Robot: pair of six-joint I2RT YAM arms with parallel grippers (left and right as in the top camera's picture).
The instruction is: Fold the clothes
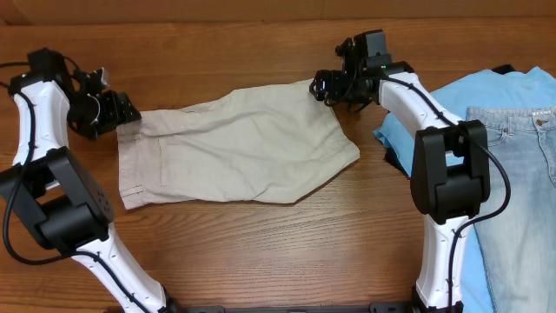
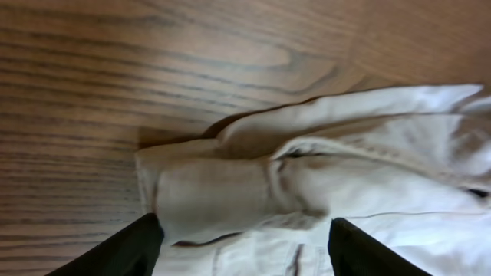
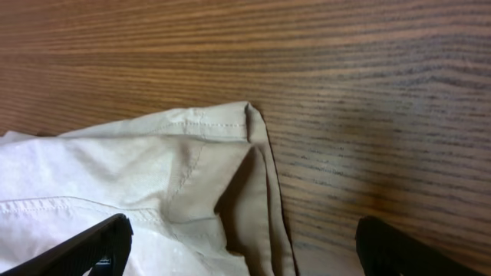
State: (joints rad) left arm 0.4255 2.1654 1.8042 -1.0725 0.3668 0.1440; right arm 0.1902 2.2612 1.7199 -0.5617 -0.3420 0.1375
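left claw [image 1: 129, 118] hiding shorts [image 1: 234, 143] corner, jeans [image 1: 521, 183] cropped

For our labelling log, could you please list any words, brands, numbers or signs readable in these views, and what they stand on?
None can be read. The pale beige cotton shorts, the light blue T-shirt, the pale blue denim jeans and the wooden table show no legible text in any view.

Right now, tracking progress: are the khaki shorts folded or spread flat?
Folded once, apparently: the shorts show a single leg outline, layers stacked at the waistband, full length laid out.
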